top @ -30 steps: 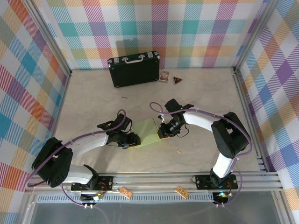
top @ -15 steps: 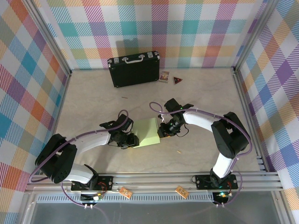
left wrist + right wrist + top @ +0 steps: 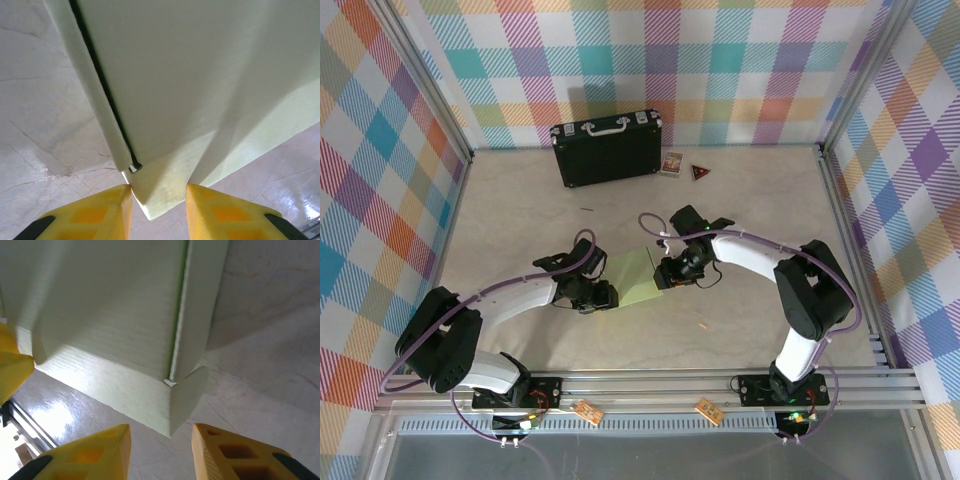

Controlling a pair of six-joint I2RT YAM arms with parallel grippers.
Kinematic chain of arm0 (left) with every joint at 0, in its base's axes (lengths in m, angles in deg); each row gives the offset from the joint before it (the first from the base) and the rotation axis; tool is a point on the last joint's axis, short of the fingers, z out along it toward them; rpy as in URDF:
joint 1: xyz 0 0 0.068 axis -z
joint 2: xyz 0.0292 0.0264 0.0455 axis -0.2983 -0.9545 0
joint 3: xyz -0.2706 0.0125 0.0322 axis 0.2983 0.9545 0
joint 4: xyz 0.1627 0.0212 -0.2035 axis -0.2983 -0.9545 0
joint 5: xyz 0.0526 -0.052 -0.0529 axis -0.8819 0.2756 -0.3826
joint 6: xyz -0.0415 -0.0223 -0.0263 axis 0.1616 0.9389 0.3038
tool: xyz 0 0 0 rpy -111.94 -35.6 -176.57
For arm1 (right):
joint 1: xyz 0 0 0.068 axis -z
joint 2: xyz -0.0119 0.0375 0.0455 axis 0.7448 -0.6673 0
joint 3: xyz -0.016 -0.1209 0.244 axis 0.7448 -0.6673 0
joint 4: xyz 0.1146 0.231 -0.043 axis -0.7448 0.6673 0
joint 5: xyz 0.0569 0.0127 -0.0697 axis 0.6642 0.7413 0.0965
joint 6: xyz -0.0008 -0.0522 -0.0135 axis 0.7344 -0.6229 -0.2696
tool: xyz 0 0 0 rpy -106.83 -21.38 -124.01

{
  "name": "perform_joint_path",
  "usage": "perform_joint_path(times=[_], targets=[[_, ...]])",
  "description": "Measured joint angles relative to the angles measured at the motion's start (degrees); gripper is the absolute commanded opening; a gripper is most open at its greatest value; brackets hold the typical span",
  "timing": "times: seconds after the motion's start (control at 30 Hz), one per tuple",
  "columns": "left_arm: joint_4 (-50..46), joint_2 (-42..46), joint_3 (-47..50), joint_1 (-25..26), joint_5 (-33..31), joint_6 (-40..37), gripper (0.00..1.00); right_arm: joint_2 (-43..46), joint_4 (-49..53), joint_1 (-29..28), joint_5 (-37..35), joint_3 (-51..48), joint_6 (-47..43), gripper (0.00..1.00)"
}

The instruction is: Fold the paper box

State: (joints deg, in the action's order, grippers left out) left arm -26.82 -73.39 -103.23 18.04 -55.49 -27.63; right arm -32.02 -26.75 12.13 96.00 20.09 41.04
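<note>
The paper box (image 3: 632, 280), a pale light-green piece of thin creased card, lies mid-table on the marbled white table (image 3: 520, 220), between the two arms. The left gripper (image 3: 156, 192) pinches the box's near corner between its yellow fingers (image 3: 107, 205). The right gripper (image 3: 161, 432) stands with its jaws apart at the opposite corner.

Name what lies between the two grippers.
The paper box lies between the left gripper and the right gripper in the top external view; each wrist view shows a box corner between its jaws.
</note>
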Motion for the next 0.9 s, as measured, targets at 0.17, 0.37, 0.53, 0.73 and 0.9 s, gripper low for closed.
perform_joint_path(times=[0.17,0.37,0.53,0.73,0.9], targets=[[-0.7,0.0,-1.2,-0.4,-0.3,-0.8,0.34,-0.8,-0.7,0.0,1.0,0.0,0.4,0.38],[-1.8,0.0,-1.9,-1.2,-0.4,-1.9,0.35,-2.8,-1.3,-0.1,2.0,0.5,1.0,0.4],[-1.8,0.0,-1.9,-1.8,-0.4,-2.1,0.34,-4.7,-1.2,-0.1,2.9,2.5,1.2,0.33],[-1.8,0.0,-1.9,-2.2,-0.3,-2.4,0.34,-4.9,-1.1,-0.1,3.8,2.9,1.5,0.32],[-1.8,0.0,-1.9,-2.3,-0.2,-3.1,0.34,-5.0,-1.1,-0.1,3.9,2.9,1.5,0.32]])
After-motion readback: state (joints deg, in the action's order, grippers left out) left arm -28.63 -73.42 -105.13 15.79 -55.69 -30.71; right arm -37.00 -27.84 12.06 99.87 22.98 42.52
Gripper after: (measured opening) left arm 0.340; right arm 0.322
